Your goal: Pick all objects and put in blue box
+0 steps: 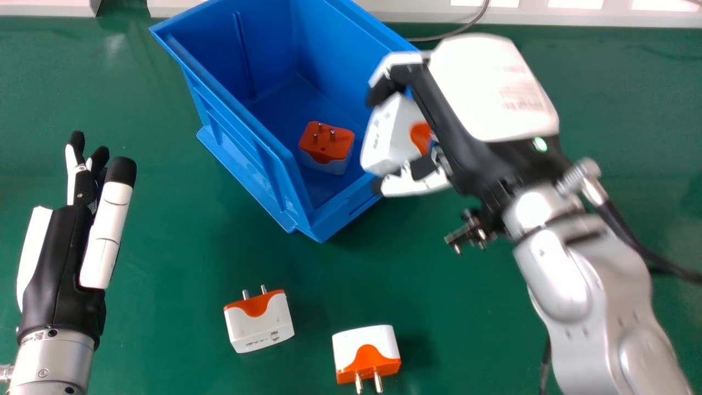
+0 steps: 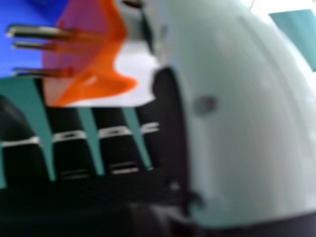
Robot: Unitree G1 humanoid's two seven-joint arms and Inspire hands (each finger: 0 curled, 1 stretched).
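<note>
The open top of the blue plastic box [image 1: 225, 131] lies to the left of the black-and-white right hand [image 1: 488, 93], whose fingers curl round a white-and-orange plug adapter [image 1: 386, 137] at the box's right corner; a small leftward shift should bring it over the floor, beside the pins-up adapter [image 1: 329, 151]. The left hand [image 1: 60, 258] is open. Two adapters, one [image 1: 260, 323] left of the other [image 1: 366, 345], lie on the green table [image 1: 181, 247], nearer the robot than the box. Beyond the far edge runs a pale ledge [image 1: 576, 16].
</note>
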